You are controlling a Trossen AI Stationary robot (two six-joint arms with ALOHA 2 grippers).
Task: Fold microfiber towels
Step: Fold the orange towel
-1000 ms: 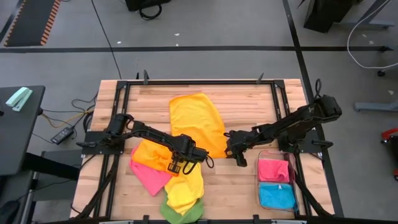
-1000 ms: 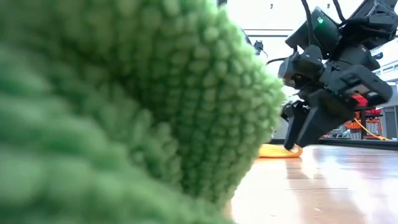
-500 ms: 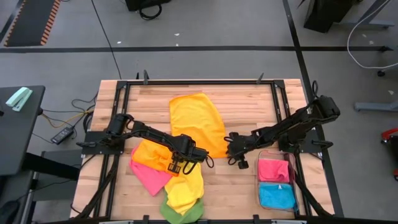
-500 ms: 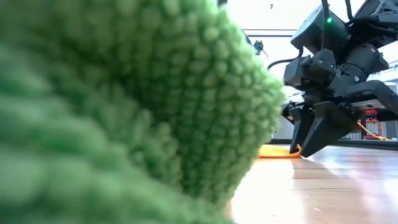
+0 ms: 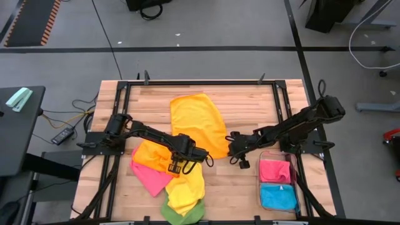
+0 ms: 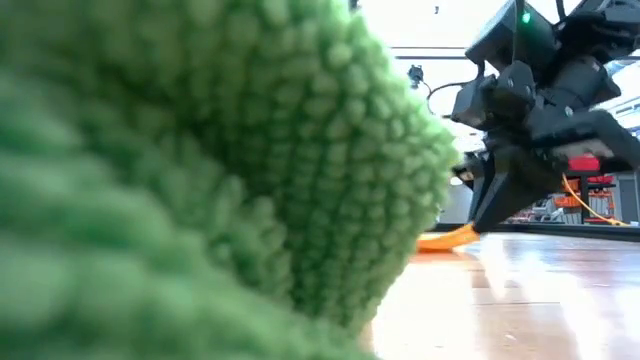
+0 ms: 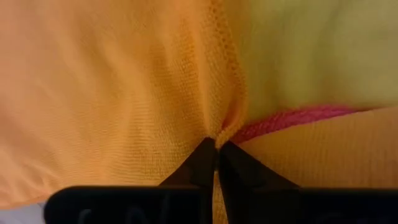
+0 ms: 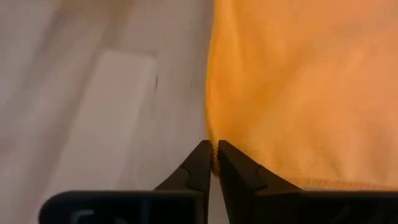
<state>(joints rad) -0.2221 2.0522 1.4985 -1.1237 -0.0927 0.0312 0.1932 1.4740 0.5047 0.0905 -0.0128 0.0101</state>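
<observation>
A large orange towel [image 5: 199,122] lies spread flat on the table's middle. A pile of towels lies at the near left: a second orange towel [image 5: 150,153], a pink one [image 5: 150,179], a yellow one [image 5: 186,190] and a green one [image 5: 181,214]. The green towel fills the left of the low view [image 6: 200,180]. My left gripper [image 5: 177,164] is over the pile, shut on the spread orange towel's near left corner. My right gripper [image 5: 234,152] is shut on the spread orange towel at its near right corner. My left gripper pinches the spread orange towel's near left corner between its two fingertips, beside the pink towel's edge [image 7: 292,117]. The cloth puckers at the fingertips. One layer or several, I cannot tell. The rest of that towel lies spread on the table. My right gripper pinches the spread orange towel's right edge at its near corner [image 8: 211,138] between its two fingertips. The fingers slant down from the table's right side. The corner is raised a little off the table [image 6: 450,238]. The rest of the towel lies flat.
A clear plastic bin [image 5: 278,201] at the near right holds a folded pink towel [image 5: 275,170] and a folded blue one [image 5: 279,197]. Bare wood lies between the pile and the bin. A black frame [image 5: 200,82] runs round the table.
My right gripper has come down at the spread orange towel's near right corner, shut on it and risen a little, so the corner now stands off the table while the rest stays flat.
</observation>
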